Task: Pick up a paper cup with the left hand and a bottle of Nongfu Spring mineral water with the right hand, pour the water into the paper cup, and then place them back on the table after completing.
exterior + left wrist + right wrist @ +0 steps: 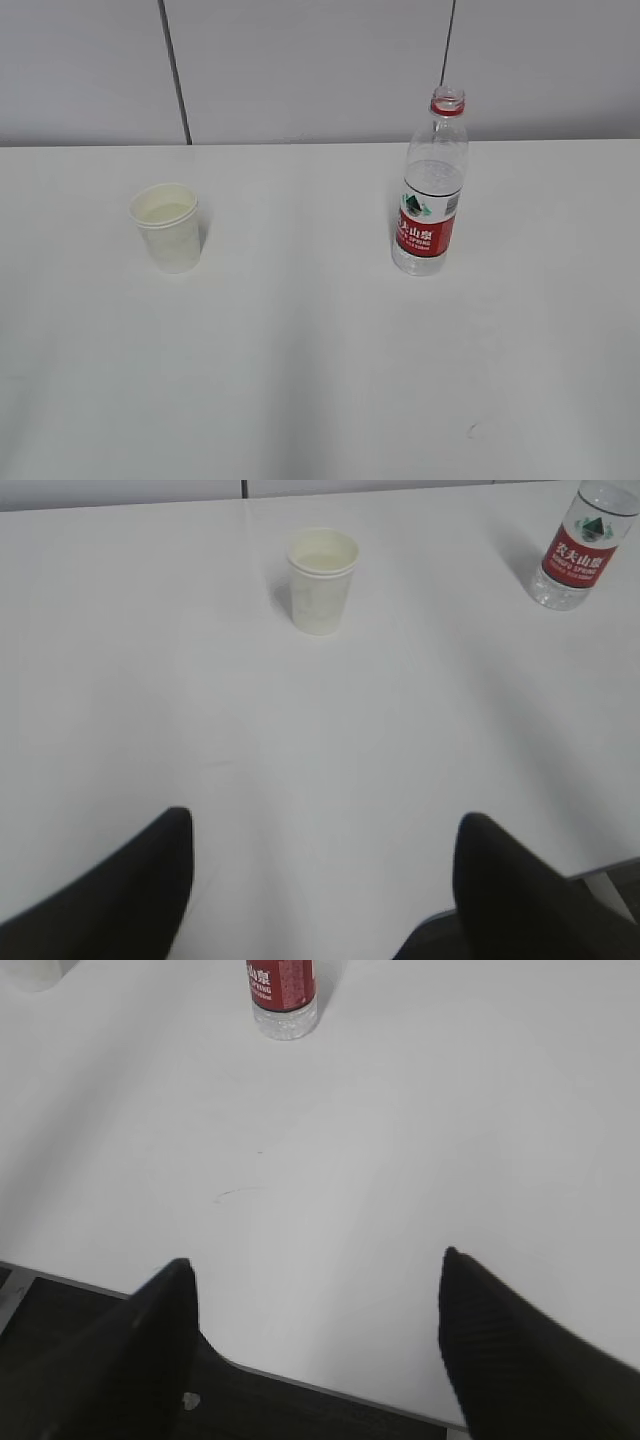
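A white paper cup stands upright on the white table at the left, with clear water in it. It also shows in the left wrist view. An uncapped Nongfu Spring bottle with a red label stands upright at the right; it also shows in the left wrist view and the right wrist view. My left gripper is open and empty, well short of the cup. My right gripper is open and empty over the table's near edge, far from the bottle. Neither arm shows in the exterior view.
A grey panelled wall runs behind the table. The table's near edge lies under my right gripper, with dark floor below. The table's near edge shows beside my left gripper.
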`<state>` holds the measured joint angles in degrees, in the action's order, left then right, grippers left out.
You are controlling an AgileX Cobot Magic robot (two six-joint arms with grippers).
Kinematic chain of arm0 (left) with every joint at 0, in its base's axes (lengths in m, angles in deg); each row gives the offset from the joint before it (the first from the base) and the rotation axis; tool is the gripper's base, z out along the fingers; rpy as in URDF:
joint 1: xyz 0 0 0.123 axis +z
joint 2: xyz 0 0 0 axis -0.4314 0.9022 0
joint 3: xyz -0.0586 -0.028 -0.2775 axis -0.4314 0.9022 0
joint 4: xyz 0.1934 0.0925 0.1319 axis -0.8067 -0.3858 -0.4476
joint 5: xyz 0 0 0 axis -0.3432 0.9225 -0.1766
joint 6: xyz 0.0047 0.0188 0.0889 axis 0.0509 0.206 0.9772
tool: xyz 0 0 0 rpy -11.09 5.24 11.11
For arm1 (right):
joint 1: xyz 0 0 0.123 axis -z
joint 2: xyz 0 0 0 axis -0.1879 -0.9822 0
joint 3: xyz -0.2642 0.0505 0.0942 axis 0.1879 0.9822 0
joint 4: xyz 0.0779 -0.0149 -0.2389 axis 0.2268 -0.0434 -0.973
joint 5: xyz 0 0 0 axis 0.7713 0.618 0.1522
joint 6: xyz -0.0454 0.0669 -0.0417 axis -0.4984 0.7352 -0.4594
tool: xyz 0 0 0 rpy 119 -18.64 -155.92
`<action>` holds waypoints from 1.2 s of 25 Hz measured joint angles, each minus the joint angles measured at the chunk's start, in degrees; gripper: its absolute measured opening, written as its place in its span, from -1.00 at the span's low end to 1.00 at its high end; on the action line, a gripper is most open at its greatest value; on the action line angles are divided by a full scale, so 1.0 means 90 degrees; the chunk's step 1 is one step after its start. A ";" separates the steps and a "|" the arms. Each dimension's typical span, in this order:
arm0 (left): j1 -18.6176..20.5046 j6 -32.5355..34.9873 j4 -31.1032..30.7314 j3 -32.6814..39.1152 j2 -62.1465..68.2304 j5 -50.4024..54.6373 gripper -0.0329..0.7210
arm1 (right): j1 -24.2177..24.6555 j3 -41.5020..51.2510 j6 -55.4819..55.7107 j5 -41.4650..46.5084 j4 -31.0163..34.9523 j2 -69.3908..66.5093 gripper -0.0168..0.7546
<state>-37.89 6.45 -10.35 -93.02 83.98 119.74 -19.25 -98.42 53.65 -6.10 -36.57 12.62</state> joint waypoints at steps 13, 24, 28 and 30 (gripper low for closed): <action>0.0014 0.0045 0.0033 0.0006 -0.0005 -0.0006 0.41 | 0.0000 0.0014 0.0038 0.0000 -0.0053 0.0000 0.48; 0.0726 0.0045 0.0006 0.0006 -0.0005 -0.0006 0.40 | 0.0541 0.0014 0.0038 0.0000 -0.0166 0.0000 0.48; 0.0739 0.0045 -0.0001 0.0006 -0.0005 -0.0006 0.40 | 0.0541 0.0014 0.0038 0.0000 -0.0166 0.0000 0.48; 0.0739 0.0045 -0.0001 0.0006 -0.0005 -0.0006 0.40 | 0.0541 0.0014 0.0038 0.0000 -0.0166 0.0000 0.48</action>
<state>-31.24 6.86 -10.36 -92.97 83.93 119.69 -14.39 -98.29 53.99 -6.10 -38.06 12.62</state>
